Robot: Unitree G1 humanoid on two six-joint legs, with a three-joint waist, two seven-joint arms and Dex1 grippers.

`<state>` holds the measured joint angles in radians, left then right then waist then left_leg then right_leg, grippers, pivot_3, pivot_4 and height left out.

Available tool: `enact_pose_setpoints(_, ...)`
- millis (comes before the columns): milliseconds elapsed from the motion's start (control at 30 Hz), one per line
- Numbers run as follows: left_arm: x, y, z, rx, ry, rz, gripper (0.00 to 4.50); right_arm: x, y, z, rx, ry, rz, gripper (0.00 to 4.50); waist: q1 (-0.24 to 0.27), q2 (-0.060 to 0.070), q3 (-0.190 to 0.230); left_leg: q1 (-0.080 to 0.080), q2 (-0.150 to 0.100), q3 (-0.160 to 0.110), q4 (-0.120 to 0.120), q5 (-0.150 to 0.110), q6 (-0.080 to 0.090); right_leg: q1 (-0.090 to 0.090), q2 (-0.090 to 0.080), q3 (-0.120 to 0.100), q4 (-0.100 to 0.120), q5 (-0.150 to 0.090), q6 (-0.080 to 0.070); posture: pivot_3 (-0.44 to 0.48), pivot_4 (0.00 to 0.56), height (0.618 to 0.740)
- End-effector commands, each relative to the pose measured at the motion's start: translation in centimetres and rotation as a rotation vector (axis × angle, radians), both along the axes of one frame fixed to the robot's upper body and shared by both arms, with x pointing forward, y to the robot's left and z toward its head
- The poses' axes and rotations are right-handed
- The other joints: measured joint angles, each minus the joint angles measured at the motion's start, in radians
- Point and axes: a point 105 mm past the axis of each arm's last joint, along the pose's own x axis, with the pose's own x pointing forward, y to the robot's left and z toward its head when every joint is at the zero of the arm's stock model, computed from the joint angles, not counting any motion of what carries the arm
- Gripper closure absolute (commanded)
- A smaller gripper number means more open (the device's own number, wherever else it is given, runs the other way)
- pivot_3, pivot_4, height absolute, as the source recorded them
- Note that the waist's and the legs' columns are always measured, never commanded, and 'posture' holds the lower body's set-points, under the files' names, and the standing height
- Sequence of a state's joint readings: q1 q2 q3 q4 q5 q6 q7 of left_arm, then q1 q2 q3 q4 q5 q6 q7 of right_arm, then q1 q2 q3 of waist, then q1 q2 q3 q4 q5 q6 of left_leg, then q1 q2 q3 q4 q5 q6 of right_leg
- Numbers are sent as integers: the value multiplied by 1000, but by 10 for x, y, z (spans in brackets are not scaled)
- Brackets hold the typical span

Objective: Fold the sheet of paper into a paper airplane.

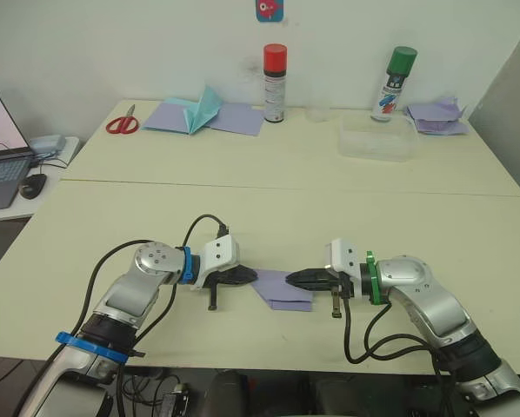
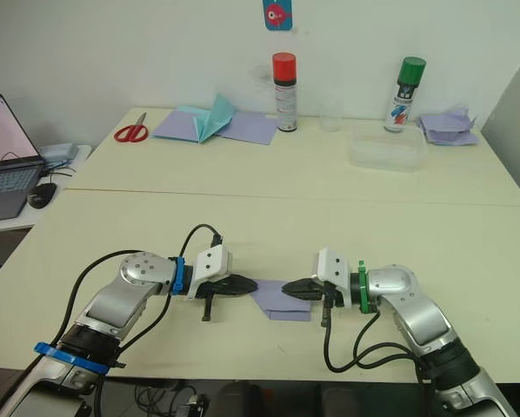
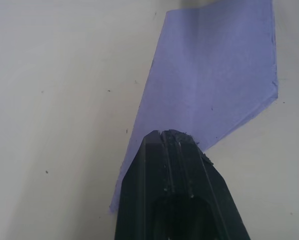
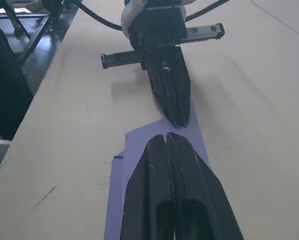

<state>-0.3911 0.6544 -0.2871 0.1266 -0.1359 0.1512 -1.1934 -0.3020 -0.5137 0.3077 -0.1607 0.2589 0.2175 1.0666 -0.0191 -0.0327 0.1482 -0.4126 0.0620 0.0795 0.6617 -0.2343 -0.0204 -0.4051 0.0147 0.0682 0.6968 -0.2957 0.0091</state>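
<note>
Lavender sheet of paper (image 1: 283, 289), folded to a pointed wedge, lies flat on the cream table (image 1: 269, 208) near its front edge. Left gripper (image 1: 253, 278) and right gripper (image 1: 291, 278), both closed and grasping nothing, are at opposite ends, the left pressing its tips onto the paper, the right raised above it.

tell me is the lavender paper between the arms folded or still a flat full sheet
Folded. The sheet of paper lies flat on the table as a wedge with a slanted edge and an overlapping layer, the left end effector pressing on it, the right one raised above it.

Bearing on the near cream table (image 1: 112, 226) the folded sheet of paper (image 1: 282, 290), lying flat; on the far table (image 1: 312, 169), holding scissors (image 1: 121, 122), lavender sheets (image 1: 234, 117), two spray cans (image 1: 275, 71), a clear tray (image 1: 377, 137)
</note>
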Motion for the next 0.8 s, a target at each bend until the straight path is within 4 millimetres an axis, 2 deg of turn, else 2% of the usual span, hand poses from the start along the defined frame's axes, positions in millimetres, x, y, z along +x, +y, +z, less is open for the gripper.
enact_pose_setpoints(33, -7, 7, -22, 68, 65, 24, 4500, -2, 0, 16, 40, -47, 31, 3936, 0, 0, 0, 0, 0, 0, 0, 0, 0, 0, 0, 0, 0, 0, 0, 0, 150, 740)
enact_pose_setpoints(100, -6, 7, -22, 68, 63, 23, 4500, -4, -1, 17, 32, -58, 48, 3366, 0, 0, 0, 0, 0, 0, 0, 0, 0, 0, 0, 0, 0, 0, 0, 0, 150, 740)
enact_pose_setpoints(300, -5, 7, -21, 67, 59, 18, 4500, -5, -10, 12, -18, -107, 72, 1170, 0, 0, 0, 0, 0, 0, 0, 0, 0, 0, 0, 0, 0, 0, 0, 0, 150, 740)
enact_pose_setpoints(567, -4, 6, -20, 65, 55, 15, 4500, -8, -9, 6, -47, -139, 102, 1170, 1, 0, 0, 0, 0, 0, 0, 0, 0, 0, 0, 0, 0, 0, 0, 0, 150, 740)
enact_pose_setpoints(800, -4, 7, -20, 66, 53, 16, 4500, -4, -12, 5, -61, -146, 89, 1170, 1, 0, 0, 0, 0, 0, 0, 0, 0, 0, 0, 0, 0, 0, 0, 0, 150, 740)
